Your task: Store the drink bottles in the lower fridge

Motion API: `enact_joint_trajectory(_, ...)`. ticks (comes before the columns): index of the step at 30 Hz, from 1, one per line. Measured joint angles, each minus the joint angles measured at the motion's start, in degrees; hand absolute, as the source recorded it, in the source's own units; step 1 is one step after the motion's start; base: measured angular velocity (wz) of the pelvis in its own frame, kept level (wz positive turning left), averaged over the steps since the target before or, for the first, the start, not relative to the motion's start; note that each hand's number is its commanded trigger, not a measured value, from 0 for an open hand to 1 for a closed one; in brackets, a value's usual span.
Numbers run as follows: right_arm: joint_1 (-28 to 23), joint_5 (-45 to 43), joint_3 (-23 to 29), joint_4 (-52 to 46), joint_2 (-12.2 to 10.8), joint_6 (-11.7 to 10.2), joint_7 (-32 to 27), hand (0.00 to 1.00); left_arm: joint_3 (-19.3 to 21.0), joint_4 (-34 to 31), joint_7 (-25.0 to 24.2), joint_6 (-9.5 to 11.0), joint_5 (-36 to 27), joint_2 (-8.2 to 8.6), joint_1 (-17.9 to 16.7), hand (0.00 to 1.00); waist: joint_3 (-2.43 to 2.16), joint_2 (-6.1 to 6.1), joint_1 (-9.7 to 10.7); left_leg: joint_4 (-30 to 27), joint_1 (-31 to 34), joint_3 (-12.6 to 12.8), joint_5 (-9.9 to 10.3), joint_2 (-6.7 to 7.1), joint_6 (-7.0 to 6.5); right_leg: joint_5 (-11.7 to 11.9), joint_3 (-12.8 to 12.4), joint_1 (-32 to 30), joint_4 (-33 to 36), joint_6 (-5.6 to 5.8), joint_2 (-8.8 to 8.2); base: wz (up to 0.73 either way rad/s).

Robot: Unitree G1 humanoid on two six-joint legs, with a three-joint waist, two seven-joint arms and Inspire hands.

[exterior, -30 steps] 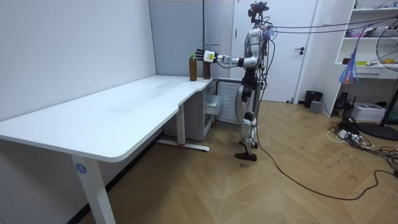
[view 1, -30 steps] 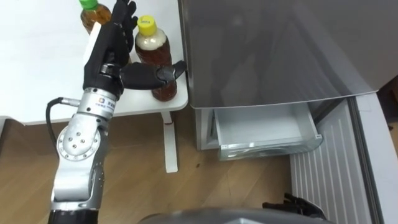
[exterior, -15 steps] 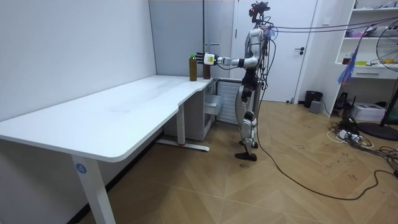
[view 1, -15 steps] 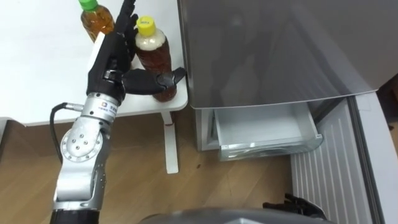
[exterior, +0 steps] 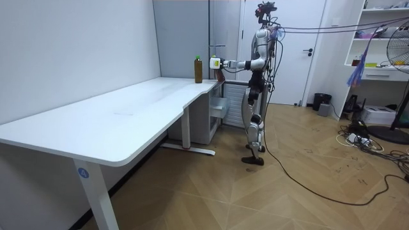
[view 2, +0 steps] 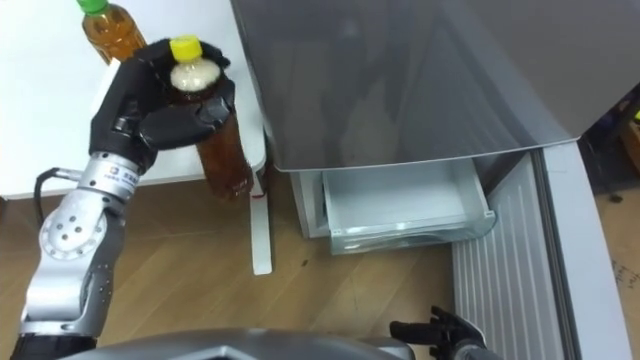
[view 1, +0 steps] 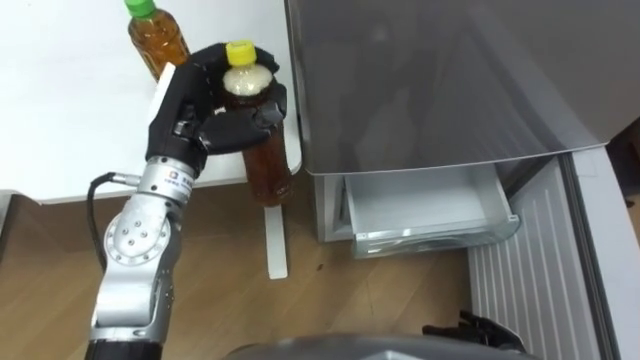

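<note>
While the left hand point(view 1: 200, 120) is clamped round the yellow-capped bottle point(view 1: 262, 160), fingers and thumb curled about its shoulder just under the cap, the bottle's base shows past the edge of the table point(view 1: 60, 120) and appears clear of the surface. The task's thing is therefore in hand, roughly upright.

Step in hand, as judged: carrying this first drink across to the lower fridge. The grip sits high on the bottle, so the heavy lower body may swing or slip. A steady, level wrist is advised. The fridge point(view 1: 430, 80) has its grey top just beside the hand on the right, so the bottle should come out towards the robot before it goes down. The open drawer point(view 1: 420, 210) lies below the hand and to its right, pale inside with nothing seen in it. The bottle should be set well within its walls before the hand lets go.

A green-capped bottle point(view 1: 158, 38) stands on the table just beyond the hand, apart from it, not yet dealt with. The right hand point(view 1: 475, 330) shows low, well apart from the left; it is open and empty.

The table is white, smooth and otherwise bare. The room view has the robot standing at the table's end on a wood floor point(exterior: 192, 191), with a white door point(exterior: 316, 51) behind it.
</note>
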State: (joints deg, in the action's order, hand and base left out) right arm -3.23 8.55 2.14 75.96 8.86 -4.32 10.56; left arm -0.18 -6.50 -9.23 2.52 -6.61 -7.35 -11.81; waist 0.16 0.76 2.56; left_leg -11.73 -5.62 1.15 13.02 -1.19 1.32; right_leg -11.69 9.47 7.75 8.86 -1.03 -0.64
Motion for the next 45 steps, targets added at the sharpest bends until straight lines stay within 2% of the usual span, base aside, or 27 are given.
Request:
enact_joint_trajectory(11,0.63,-0.08,-0.86,0.11,0.11,-0.02,0.35,0.00,-0.06,-0.32,0.04,-0.20,0.00,-0.42,-0.50,1.00,0.02,0.10,0.32,0.11,0.78,-0.03,0.00,-0.03,0.00,0.01,0.05,-0.45,0.02,0.00,-0.02,0.00)
enact_joint_trajectory(17,1.01,0.26,-1.26,0.00,-0.10,-0.03,0.62,0.00,-0.11,-1.22,-0.60,-0.18,-0.80,-0.43,-0.20,1.00,0.31,0.24,0.36,0.09,1.06,-0.02,0.00,-0.04,0.00,0.01,0.27,-0.72,0.02,0.00,-0.02,0.00)
enact_joint_trajectory(26,2.77,-0.67,-7.41,-3.02,-0.62,0.11,2.32,0.00,-3.30,-1.39,-2.94,-0.16,-2.84,-0.26,0.72,1.00,0.39,0.26,-0.10,-0.07,1.34,0.08,0.00,-0.06,0.00,0.01,0.17,-1.08,0.20,0.00,0.01,0.00)
enact_joint_trajectory(32,2.59,-4.69,-9.53,-10.88,-1.91,0.16,3.95,0.00,-5.50,-1.28,-5.02,-0.17,-2.85,-0.23,0.73,1.00,0.44,0.28,-0.97,0.04,1.05,0.45,0.00,-0.14,0.00,0.01,0.10,-1.16,0.82,0.00,0.00,-0.01)
enact_joint_trajectory(37,3.00,-7.22,-10.49,-15.34,-1.97,0.03,5.94,0.00,-6.61,-1.00,-5.02,-0.16,-2.93,-0.48,0.72,1.00,0.51,0.40,-1.53,0.00,1.21,0.54,0.00,-0.12,0.00,0.01,0.83,-1.27,0.90,0.00,-0.10,0.00)
enact_joint_trajectory(41,3.02,-8.98,-11.88,-19.55,-1.81,0.08,7.66,0.00,-7.14,-0.16,-4.73,-0.16,-2.90,-1.22,0.60,1.00,0.49,0.39,-1.60,-0.07,1.60,0.53,-0.11,-0.13,-0.18,0.01,0.82,-1.79,1.17,0.00,-0.11,0.00)
enact_joint_trajectory(45,2.42,-8.80,-15.27,-26.03,-1.46,0.15,8.68,0.00,-9.65,0.23,-4.97,-0.15,-2.94,-2.94,0.10,1.00,0.45,0.40,-1.74,-0.08,1.95,0.64,-0.20,-0.13,-0.30,0.01,0.91,-2.51,1.84,0.00,-0.25,-0.01)
